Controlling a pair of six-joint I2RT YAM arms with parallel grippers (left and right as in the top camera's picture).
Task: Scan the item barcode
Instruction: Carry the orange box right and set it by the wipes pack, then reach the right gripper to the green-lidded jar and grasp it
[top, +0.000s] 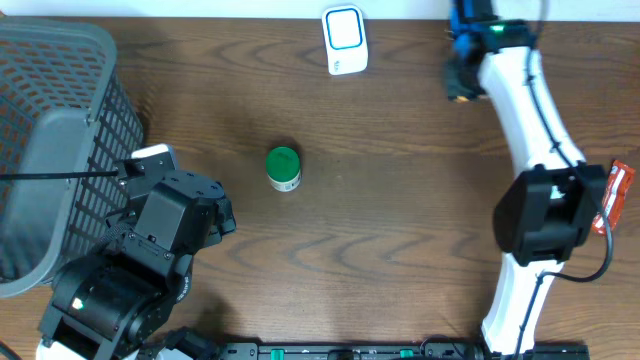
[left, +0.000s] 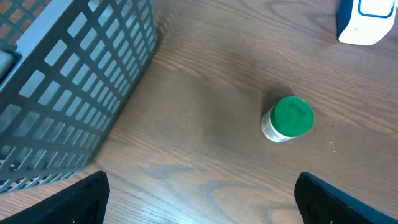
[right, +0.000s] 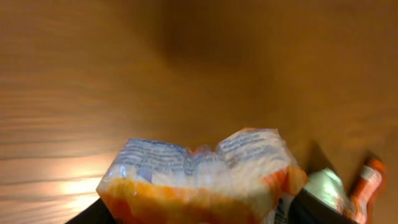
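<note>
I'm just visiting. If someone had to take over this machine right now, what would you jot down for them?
The left tool is open and empty, hovering over the table between the grey basket and the green-lidded jar.
The right tool is closed on an orange packet at the table's right edge.
The scanner stands at the far edge, away from both.
Done: packet in hand.
Left: carry it to the scanner and show its barcode. The jar is untouched.

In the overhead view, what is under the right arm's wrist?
An orange packet: only its edge pokes out beside the right arm; the rest is covered. The right wrist view shows its blue-and-white crinkled top at the right tool.
</note>
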